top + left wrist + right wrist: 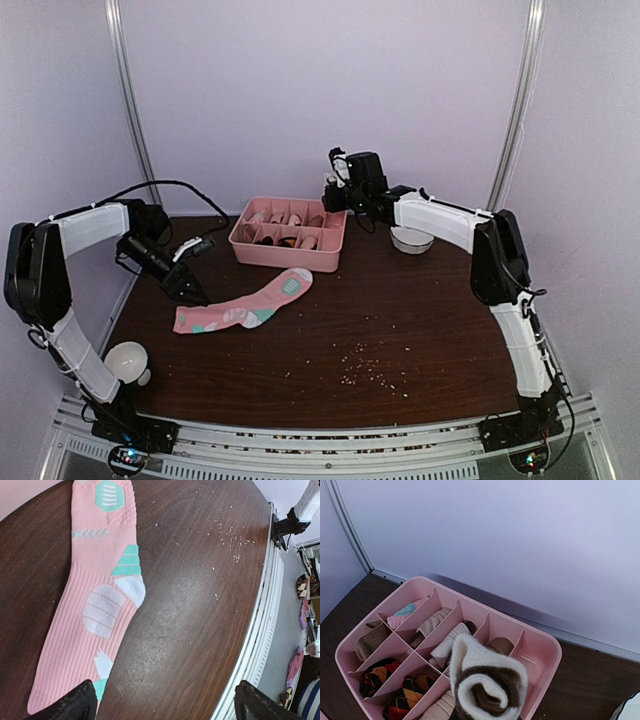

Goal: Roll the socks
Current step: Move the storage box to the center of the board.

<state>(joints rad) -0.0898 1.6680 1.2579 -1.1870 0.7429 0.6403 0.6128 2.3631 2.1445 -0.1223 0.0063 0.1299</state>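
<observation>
Jaws of the left gripper (187, 288) stood wide open; the long pink fabric sock (245, 305) lay at their 4 o'clock, running 8-to-2. The right gripper (337, 195) held a rolled cream-and-brown sock (487, 685).

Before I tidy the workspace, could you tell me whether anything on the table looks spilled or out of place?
Yes: pale crumbs lie scattered across the table toward its near edge, like a spill. The pink sock lies flat and unrolled, which is unfinished work rather than odd.
</observation>
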